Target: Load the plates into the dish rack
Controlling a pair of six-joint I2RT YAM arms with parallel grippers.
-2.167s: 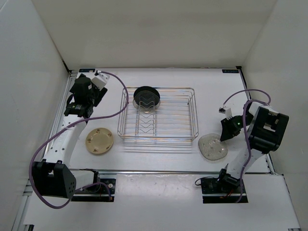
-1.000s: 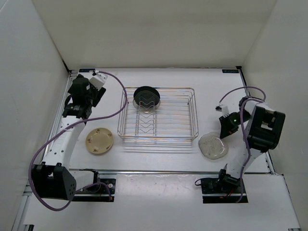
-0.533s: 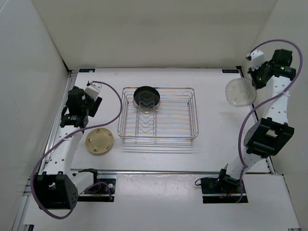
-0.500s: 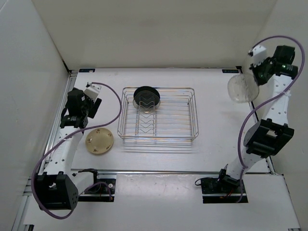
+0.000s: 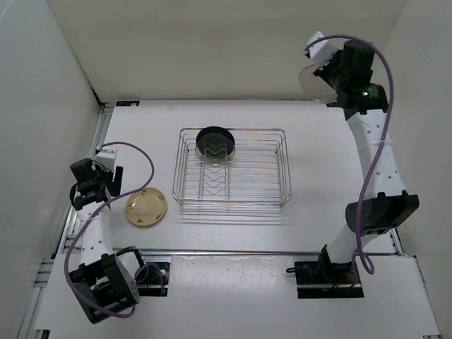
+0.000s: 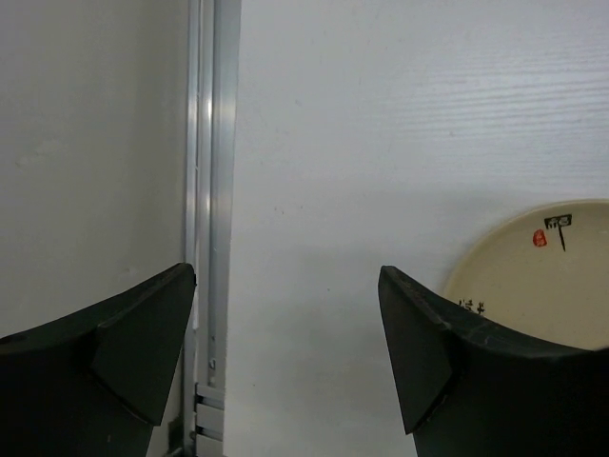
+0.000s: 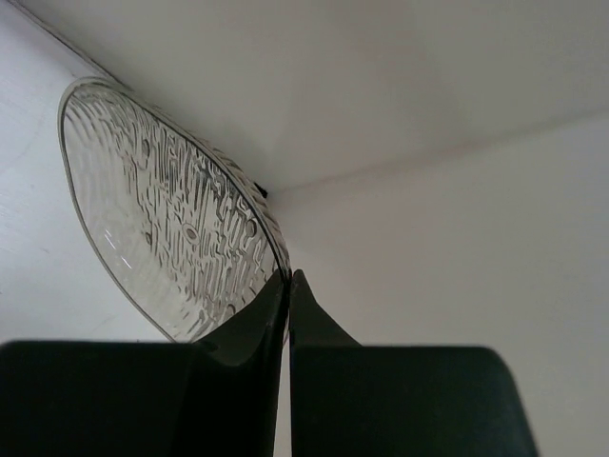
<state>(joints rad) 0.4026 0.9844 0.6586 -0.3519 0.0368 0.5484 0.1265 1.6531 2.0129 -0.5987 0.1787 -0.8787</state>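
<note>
Change: clear plate (image 5: 315, 79) has been lifted from the surface (image 5: 318, 183) right of the rack (image 5: 287, 166) and is now held high by the back wall; the left arm has been drawn back to the near left.
Right claw (image 5: 330, 85): clamped on the clear plate's rim; the plate is carried on edge.
Left claw (image 5: 92, 185): spread wide, nothing held; set low over the surface just left of the cream plate (image 5: 146, 207).
Rack: black plate (image 5: 215, 143) is stood in the back-left prongs, with a second clear plate just in front of it; the other slots are unfilled.
Fourth plate: the second clear one, in the rack.
Meaning: two plates are judged loaded, one is in transit and one is about to be taken; a descent into a free slot is called for next.
</note>
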